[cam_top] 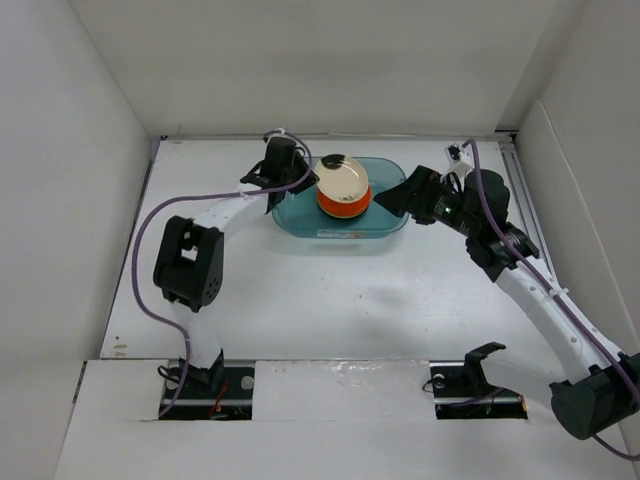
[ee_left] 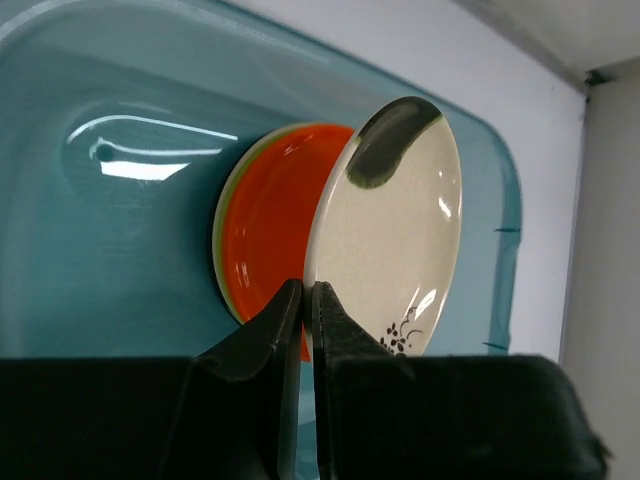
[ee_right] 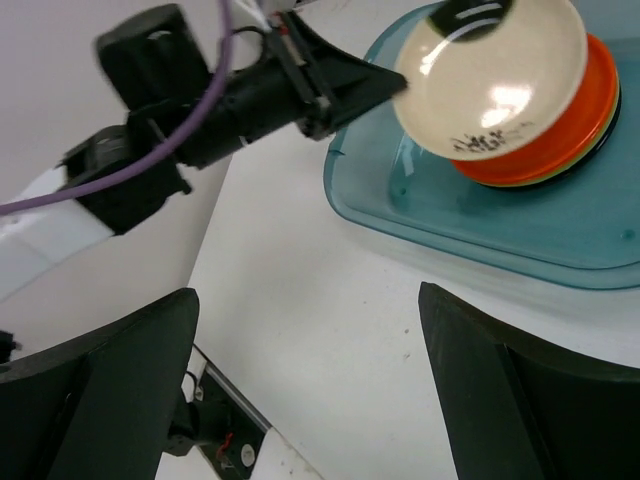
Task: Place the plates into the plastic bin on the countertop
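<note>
The teal plastic bin [cam_top: 385, 228] sits at the back middle of the white countertop [cam_top: 330, 300]. A stack of plates with an orange one on top [cam_top: 345, 208] lies inside it. My left gripper [cam_top: 308, 176] is shut on the rim of a cream plate [cam_top: 340, 178] with a dark patch and a small black flower mark, holding it tilted above the stack. In the left wrist view my fingertips [ee_left: 290, 300] pinch the cream plate [ee_left: 395, 230] in front of the orange plate [ee_left: 275, 215]. My right gripper [cam_top: 397, 200] is open and empty at the bin's right rim.
White panels wall the countertop on the left, back and right. In the right wrist view the bin [ee_right: 520, 225], the cream plate [ee_right: 490, 80] and the left gripper [ee_right: 330, 85] show beyond my open fingers. The arm bases sit at the near edge.
</note>
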You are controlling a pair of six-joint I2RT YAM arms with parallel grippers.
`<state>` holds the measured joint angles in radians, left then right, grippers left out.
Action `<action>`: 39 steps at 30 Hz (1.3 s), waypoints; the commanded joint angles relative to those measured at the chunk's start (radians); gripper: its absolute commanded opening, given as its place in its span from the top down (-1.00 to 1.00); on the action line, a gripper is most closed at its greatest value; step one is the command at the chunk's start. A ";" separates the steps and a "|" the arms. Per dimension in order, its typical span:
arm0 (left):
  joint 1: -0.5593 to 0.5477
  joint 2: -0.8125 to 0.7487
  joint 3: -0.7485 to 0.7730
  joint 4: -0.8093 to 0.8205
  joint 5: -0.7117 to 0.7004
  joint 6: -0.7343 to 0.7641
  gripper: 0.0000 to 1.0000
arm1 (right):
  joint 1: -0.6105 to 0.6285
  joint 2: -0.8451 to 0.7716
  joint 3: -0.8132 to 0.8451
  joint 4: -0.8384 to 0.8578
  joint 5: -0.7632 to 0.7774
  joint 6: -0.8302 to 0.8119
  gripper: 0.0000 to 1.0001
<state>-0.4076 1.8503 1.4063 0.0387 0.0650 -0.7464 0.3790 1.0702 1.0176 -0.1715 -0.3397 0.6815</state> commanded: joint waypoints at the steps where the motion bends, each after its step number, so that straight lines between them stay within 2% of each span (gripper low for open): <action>1: 0.003 0.038 0.060 0.044 0.085 0.005 1.00 | -0.015 -0.046 -0.008 0.046 -0.001 0.004 -0.93; 3: 0.003 0.047 0.039 0.081 0.104 -0.014 1.00 | -0.015 -0.046 -0.008 0.046 -0.010 -0.006 -0.93; 4: 0.003 0.047 0.039 0.081 0.104 -0.024 0.87 | -0.015 -0.046 -0.008 0.037 -0.010 -0.017 -0.93; 5: 0.003 0.047 0.039 0.081 0.113 -0.024 0.55 | -0.015 -0.046 -0.008 0.036 -0.021 -0.017 -0.93; 7: -0.006 0.029 0.039 0.081 0.122 -0.024 0.08 | -0.015 -0.036 0.019 0.015 -0.039 -0.040 -0.93; 9: -0.007 -0.012 0.013 0.093 0.122 -0.024 -0.15 | -0.015 -0.036 0.030 0.004 -0.039 -0.054 -0.95; 10: -0.007 -0.035 0.013 0.093 0.122 -0.013 -0.62 | -0.003 -0.036 0.041 -0.011 -0.019 -0.054 -0.99; 11: -0.007 -0.061 -0.001 0.093 0.122 0.005 -0.99 | 0.009 -0.036 0.041 -0.023 -0.003 -0.078 -0.99; 14: -0.007 -0.170 -0.010 0.040 0.066 0.057 -0.99 | 0.041 -0.047 0.078 -0.085 0.097 -0.103 -0.99; 15: -0.007 -0.222 0.000 -0.035 0.032 0.073 -0.99 | 0.041 -0.047 0.087 -0.107 0.126 -0.115 -0.99; 17: -0.007 -0.267 0.037 -0.153 -0.088 0.082 -0.99 | 0.075 -0.056 0.128 -0.193 0.226 -0.128 -0.99; 18: -0.007 -0.290 0.051 -0.271 -0.138 0.096 -0.99 | 0.087 -0.068 0.143 -0.224 0.266 -0.146 -0.99; 19: -0.007 -0.351 0.051 -0.316 -0.228 0.096 -0.99 | 0.099 -0.078 0.157 -0.255 0.312 -0.155 -0.99; 20: -0.007 -0.387 0.037 -0.348 -0.264 0.105 -0.99 | 0.127 -0.087 0.186 -0.285 0.411 -0.155 -0.99; 22: -0.007 -0.503 0.016 -0.440 -0.373 0.117 -0.99 | 0.146 -0.102 0.220 -0.382 0.493 -0.178 -0.99; 25: -0.007 -0.624 -0.047 -0.528 -0.459 0.151 -0.99 | 0.164 -0.146 0.263 -0.471 0.603 -0.178 -0.99; 30: 0.003 -0.949 -0.185 -0.612 -0.605 0.171 -0.99 | 0.213 -0.249 0.263 -0.517 0.711 -0.191 -0.99; 32: 0.003 -0.986 -0.211 -0.641 -0.631 0.142 -0.99 | 0.228 -0.260 0.263 -0.537 0.740 -0.191 -0.99; 36: 0.003 -1.179 -0.259 -0.680 -0.714 0.095 -0.99 | 0.238 -0.312 0.263 -0.582 0.789 -0.191 -0.99; 39: 0.003 -1.232 -0.285 -0.689 -0.740 0.084 -0.99 | 0.238 -0.340 0.263 -0.592 0.811 -0.182 -0.99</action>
<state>-0.4091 0.6449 1.1381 -0.6189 -0.5945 -0.6331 0.6048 0.7509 1.2476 -0.7319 0.4034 0.5098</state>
